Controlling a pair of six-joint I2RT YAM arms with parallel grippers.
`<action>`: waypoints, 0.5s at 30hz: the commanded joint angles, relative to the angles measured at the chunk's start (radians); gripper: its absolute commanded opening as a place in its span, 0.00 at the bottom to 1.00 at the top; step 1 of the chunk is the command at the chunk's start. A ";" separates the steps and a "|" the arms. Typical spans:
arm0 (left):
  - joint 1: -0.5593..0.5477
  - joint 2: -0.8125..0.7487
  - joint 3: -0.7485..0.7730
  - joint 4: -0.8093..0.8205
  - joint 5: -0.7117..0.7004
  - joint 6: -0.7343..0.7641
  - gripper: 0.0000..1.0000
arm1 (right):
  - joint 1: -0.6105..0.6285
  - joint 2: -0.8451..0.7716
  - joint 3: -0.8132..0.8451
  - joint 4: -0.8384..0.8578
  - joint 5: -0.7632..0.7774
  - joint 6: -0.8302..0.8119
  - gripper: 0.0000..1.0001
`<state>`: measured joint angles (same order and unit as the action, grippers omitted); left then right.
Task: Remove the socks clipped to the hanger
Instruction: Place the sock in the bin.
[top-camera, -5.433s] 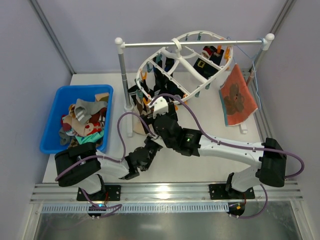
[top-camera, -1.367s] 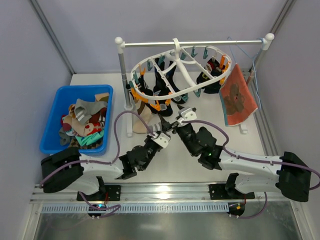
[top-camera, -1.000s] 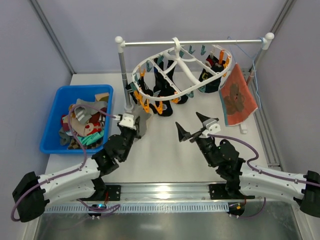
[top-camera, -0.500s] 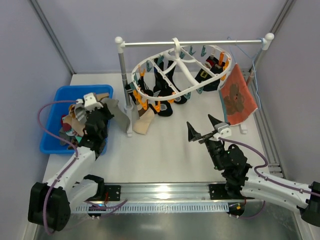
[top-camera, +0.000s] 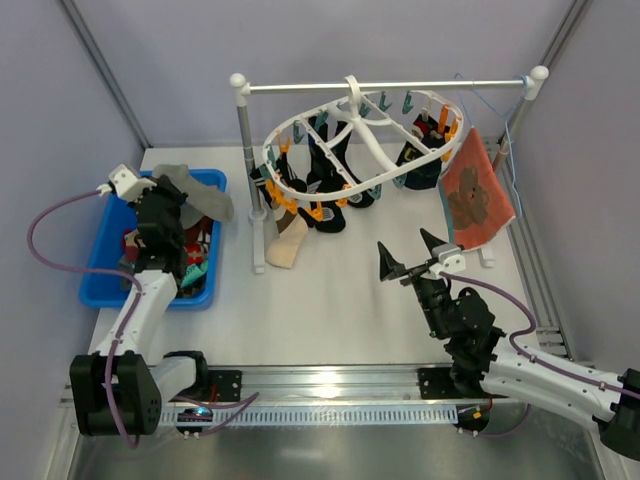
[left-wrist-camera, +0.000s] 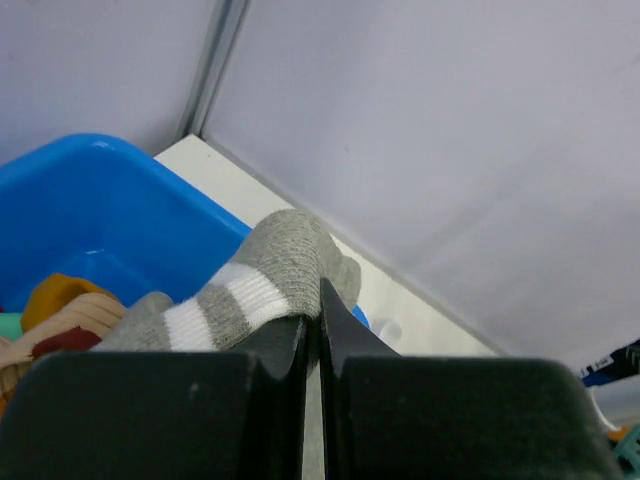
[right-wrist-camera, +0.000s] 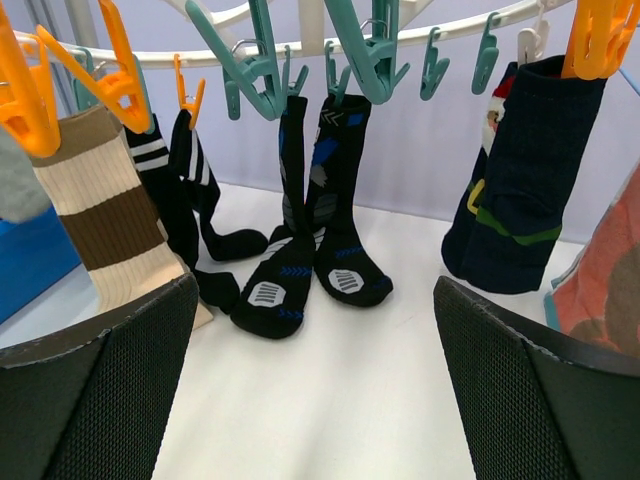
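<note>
Top view: the left fingers (top-camera: 172, 196) pinch a grey, white-striped fabric sock (top-camera: 200, 192) above the blue plastic bin (top-camera: 95, 250) (heaped with others). The large white oval plastic hanger (top-camera: 368, 145) hangs from the metal rail (top-camera: 400, 86), with dark socks (top-camera: 330, 215) clipped beneath. The right fingers (top-camera: 388, 263) gape, empty, above the desk (top-camera: 330, 310).

Left wrist: the fingers are clamped tight on that sock (left-wrist-camera: 260, 290).

Right wrist: the fingers (right-wrist-camera: 100, 380) are spread wide before black socks (right-wrist-camera: 300, 250) dangling from teal clips (right-wrist-camera: 262, 75).

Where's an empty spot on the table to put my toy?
The table is bare between the bin and the right gripper, in front of the hanging socks. It's crowded under the hanger and inside the bin.
</note>
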<state>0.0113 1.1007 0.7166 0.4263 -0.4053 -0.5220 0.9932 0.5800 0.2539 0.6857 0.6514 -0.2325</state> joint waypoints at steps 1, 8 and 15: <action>0.035 0.005 0.020 0.092 -0.027 -0.038 0.00 | -0.007 0.012 0.007 0.026 -0.003 0.012 1.00; 0.064 -0.044 -0.058 0.153 -0.122 -0.050 0.00 | -0.010 0.012 0.008 0.023 -0.012 0.016 1.00; 0.064 -0.022 -0.083 0.158 -0.122 -0.061 0.00 | -0.013 0.012 0.008 0.018 -0.016 0.024 1.00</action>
<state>0.0677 1.0710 0.6464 0.5163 -0.5026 -0.5694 0.9859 0.5896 0.2539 0.6800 0.6430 -0.2287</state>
